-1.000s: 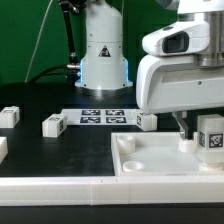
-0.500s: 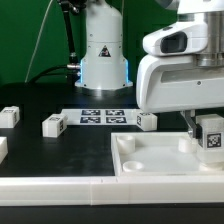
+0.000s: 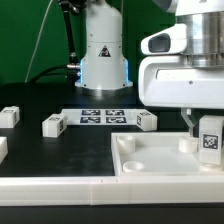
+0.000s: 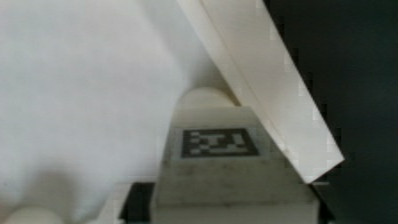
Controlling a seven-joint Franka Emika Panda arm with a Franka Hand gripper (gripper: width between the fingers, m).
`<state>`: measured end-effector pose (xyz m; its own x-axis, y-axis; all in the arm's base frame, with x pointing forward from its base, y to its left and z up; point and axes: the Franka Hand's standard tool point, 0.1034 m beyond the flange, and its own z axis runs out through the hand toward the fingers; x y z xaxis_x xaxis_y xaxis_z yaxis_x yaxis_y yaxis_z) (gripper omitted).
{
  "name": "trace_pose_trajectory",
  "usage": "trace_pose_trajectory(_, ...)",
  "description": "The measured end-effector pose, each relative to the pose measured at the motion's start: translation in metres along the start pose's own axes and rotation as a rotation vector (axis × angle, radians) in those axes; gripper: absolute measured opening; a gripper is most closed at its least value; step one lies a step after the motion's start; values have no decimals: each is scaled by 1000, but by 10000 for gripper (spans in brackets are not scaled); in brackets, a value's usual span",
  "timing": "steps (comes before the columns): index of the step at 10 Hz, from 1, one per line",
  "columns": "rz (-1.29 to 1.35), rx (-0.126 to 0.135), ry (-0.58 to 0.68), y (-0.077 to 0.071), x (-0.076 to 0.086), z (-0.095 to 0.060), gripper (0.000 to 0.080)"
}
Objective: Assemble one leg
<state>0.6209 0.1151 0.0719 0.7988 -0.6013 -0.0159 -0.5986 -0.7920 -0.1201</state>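
Leg (image 3: 209, 138) comes first. In the exterior view it is the small white block at the exterior view's right, held in the end effector (image 3: 204, 128). It is upright, its black-and-white tag faces the camera, and it is low over the near right corner of the big white tray (image 3: 150, 166), standing in a round corner socket (image 3: 187, 144). We think it is held upright and low because one end must go down into such a socket.

One dark finger (image 3: 187, 122) shows beside the block and the other is hidden. So we judge, and do not plainly see, that the end effector is closed on the leg, with only the block's width between the jaws.

Other legs (image 3: 146, 121) lie loose on the black counter (image 3: 30, 150), well apart from the tray, probably waiting for their turn. The marker board (image 3: 100, 115) lies flat behind them.

In the wrist view the leg (image 4: 217, 168) runs away from the camera with its tag turned to the lens. This fits with a block that is gripped at the near end. Behind it we see the tray's white floor and slanted rim (image 4: 267, 85).

We can read no words or brand names, only the square tag patterns. A triangular warning sticker (image 3: 103, 53) sits on the arm's base, and its symbol is too small to read.
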Motion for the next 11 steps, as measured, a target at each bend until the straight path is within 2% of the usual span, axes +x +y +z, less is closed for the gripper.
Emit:
trace_pose_trajectory(7, 775, 10, 12, -1, 0, 1, 290)
trace_pose_trajectory(11, 978, 27, -15, -1, 0, 1, 290)
